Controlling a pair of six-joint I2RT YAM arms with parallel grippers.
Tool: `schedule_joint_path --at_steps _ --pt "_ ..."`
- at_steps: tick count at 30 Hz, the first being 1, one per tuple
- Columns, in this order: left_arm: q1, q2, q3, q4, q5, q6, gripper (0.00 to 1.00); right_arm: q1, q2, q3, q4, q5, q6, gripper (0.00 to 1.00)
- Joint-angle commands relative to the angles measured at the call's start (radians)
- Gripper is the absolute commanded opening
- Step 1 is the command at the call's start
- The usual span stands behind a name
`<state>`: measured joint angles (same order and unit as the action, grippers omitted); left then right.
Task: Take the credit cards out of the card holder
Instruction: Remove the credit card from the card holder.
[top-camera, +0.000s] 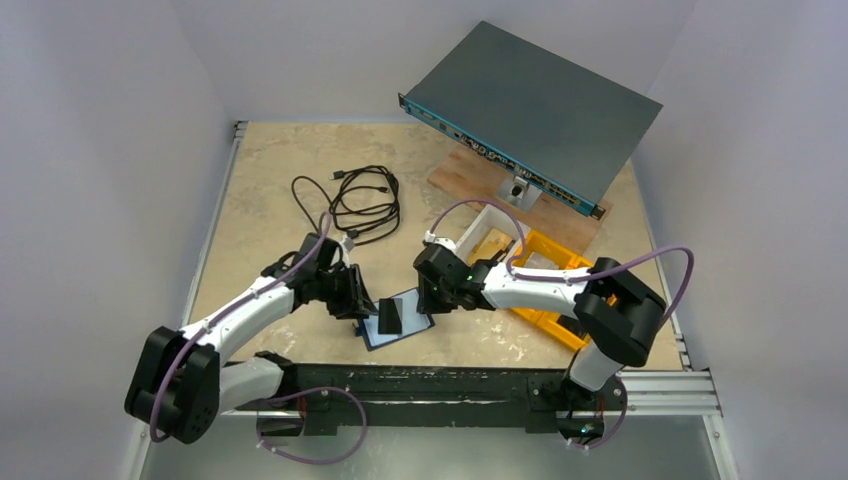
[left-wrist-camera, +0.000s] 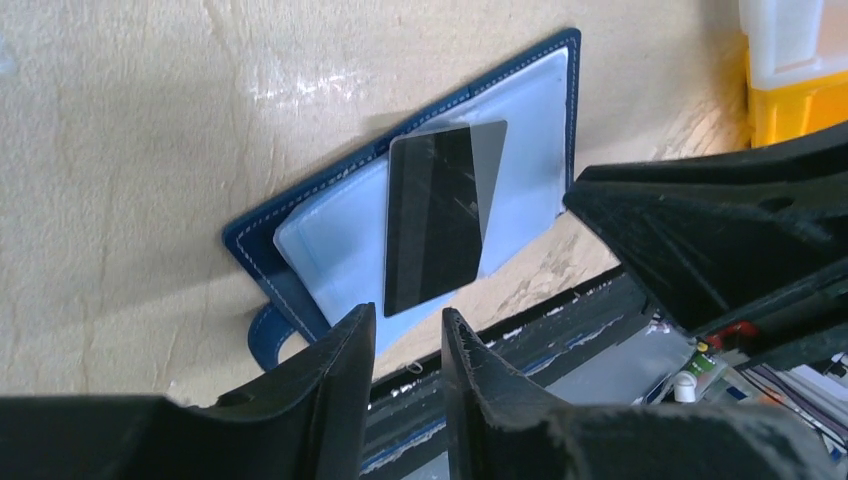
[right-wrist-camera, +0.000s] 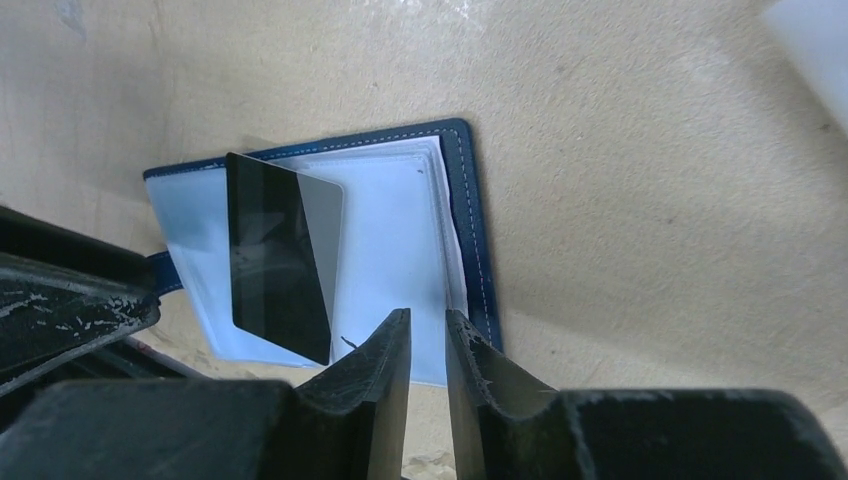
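Note:
The card holder lies opened flat near the table's front edge, navy outside and light blue inside. A black credit card rests loose on top of its inner sleeve, seen as a dark rectangle. My left gripper hovers just left of the holder, its jaws a narrow gap apart with nothing between them. My right gripper hangs over the holder's right edge, also slightly open and empty.
A yellow bin and a white box stand right of the holder. A coiled black cable lies behind the left arm. A grey network switch leans on a wooden board at the back. The black front rail runs close by.

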<state>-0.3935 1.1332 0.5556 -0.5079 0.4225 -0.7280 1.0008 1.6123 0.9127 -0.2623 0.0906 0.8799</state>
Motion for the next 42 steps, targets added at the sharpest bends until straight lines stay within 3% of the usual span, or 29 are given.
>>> schedule_joint_path --at_steps 1,20,42 --pt "0.002 0.047 -0.025 0.144 0.036 -0.033 0.31 0.019 0.029 0.041 0.030 -0.001 -0.022 0.18" --pt "0.002 0.196 -0.096 0.290 0.044 -0.063 0.32 0.039 0.120 0.039 0.015 0.005 -0.033 0.05" --pt "0.005 0.062 -0.066 0.273 0.111 -0.137 0.20 0.071 0.169 0.086 -0.034 0.038 -0.042 0.00"
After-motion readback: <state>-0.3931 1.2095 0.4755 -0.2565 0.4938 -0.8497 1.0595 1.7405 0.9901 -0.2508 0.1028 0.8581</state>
